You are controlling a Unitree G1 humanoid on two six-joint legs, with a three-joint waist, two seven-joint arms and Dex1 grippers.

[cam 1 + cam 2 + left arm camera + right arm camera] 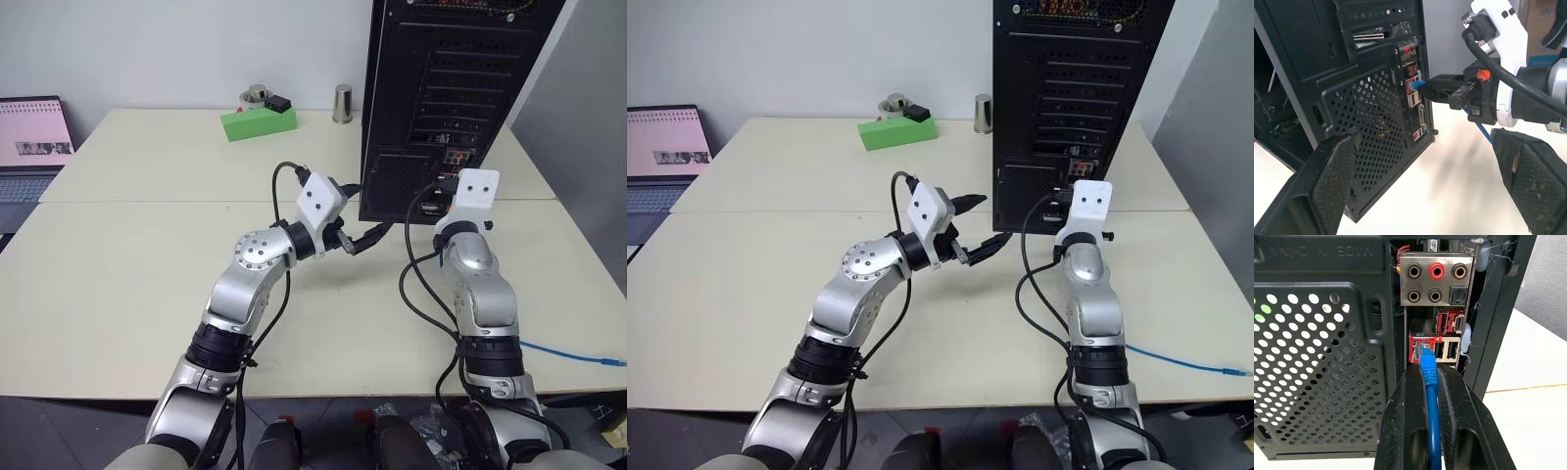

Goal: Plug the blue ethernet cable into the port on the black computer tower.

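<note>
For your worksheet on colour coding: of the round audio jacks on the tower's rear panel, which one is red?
The top-row middle jack on the black computer tower; its ring is red, the others' dark or brownish.

The tall black metal computer tower stands upright at upper right of the frame, rear panel and perforated grille visible. The thin bright-blue ethernet cable has its clear plug at the red-framed port; its free length trails at lower right.

Both arms reach forward toward the black computer tower, the right gripper pinched shut on the blue ethernet cable at the tower's rear port panel, the left gripper spread wide just beside the tower's lower grille.
</note>
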